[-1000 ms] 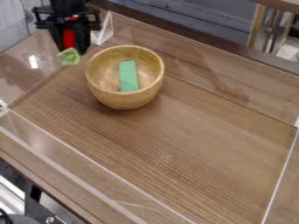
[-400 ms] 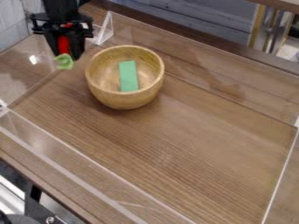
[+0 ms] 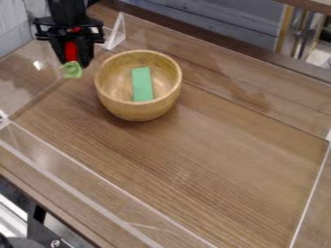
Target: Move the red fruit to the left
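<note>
So from my end of the link, nearest up: the wooden desk (image 3: 195,179) runs toward me. Further back sits the round wooden bowl (image 3: 118,107) with the flat green block (image 3: 142,85) in it, over toward the desk's left edge. Just left of the bowl, near the desk's far left corner, is the red fruit (image 3: 73,48): bright red up top, leafy green cap (image 3: 73,69) pointing down at me. My black gripper (image 3: 73,37) has its jaws closed around the red part. Can't tell if the cap's touching wood, tbh.
</note>
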You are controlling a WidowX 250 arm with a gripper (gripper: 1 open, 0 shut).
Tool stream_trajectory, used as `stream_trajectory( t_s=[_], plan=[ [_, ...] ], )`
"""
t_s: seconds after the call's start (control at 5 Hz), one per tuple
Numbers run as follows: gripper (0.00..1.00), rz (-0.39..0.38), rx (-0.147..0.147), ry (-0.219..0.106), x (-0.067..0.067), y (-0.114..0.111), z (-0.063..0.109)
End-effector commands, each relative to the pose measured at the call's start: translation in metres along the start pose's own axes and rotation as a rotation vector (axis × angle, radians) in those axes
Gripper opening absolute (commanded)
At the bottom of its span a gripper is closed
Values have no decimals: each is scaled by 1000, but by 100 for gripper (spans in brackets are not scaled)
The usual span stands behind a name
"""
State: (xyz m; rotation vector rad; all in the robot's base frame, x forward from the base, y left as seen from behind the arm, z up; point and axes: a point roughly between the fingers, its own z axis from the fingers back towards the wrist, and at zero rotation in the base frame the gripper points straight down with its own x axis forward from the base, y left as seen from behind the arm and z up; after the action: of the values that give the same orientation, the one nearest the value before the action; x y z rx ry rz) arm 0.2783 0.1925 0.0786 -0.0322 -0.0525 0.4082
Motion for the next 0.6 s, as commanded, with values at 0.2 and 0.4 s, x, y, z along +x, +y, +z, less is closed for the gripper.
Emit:
stream_trajectory(
  t_s=[0.2,0.4],
  plan=[
    [0,6,13,-55,16,-11,32],
    [0,-55,15,-52,18,-16,37]
  ],
)
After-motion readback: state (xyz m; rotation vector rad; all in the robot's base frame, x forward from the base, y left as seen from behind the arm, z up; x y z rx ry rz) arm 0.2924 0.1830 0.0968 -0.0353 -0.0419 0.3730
